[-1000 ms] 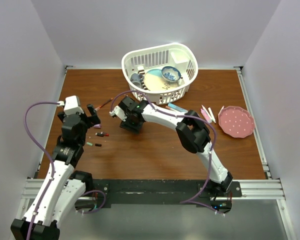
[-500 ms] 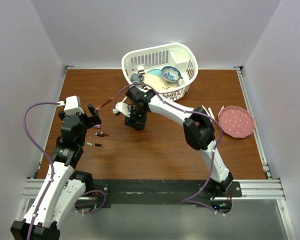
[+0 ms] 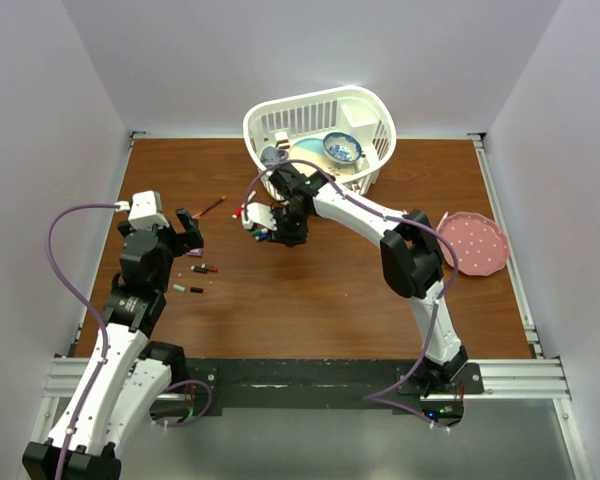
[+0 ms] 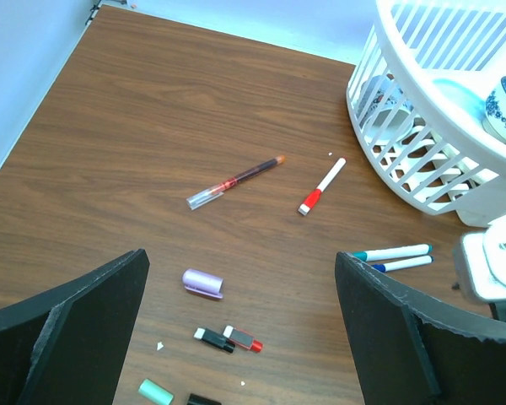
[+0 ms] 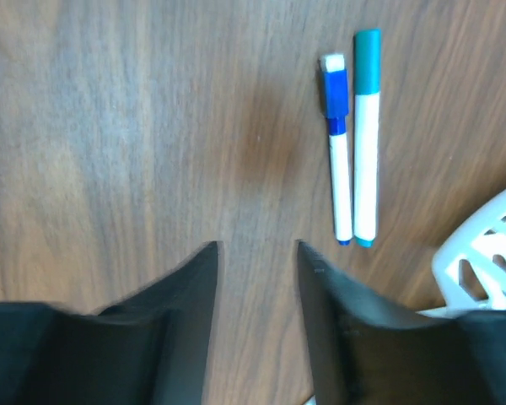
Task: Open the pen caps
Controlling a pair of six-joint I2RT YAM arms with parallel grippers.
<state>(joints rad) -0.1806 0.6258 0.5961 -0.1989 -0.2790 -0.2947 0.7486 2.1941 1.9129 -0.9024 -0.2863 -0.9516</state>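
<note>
My left gripper [image 3: 188,232] is open and empty above several loose pen caps on the table. In the left wrist view [image 4: 243,256] they are a purple cap [image 4: 202,283], a black cap [image 4: 211,339], a red cap [image 4: 243,338] and a green cap [image 4: 155,393]. A red-capped marker [image 4: 320,187] and a pen [image 4: 234,180] lie beyond. My right gripper [image 3: 278,232] is open and empty, pointing down at the table. Past its tips [image 5: 255,249] lie a blue-capped marker [image 5: 337,152] and a teal-capped marker [image 5: 367,135], side by side.
A white basket [image 3: 320,110] with dishes stands at the back, close to my right gripper; its rim shows in the right wrist view [image 5: 489,253]. A pink plate [image 3: 472,243] and two more markers [image 3: 417,228] lie at the right.
My right gripper has moved right and back toward the basket, away from the left gripper. The left arm and the loose caps have not moved.
</note>
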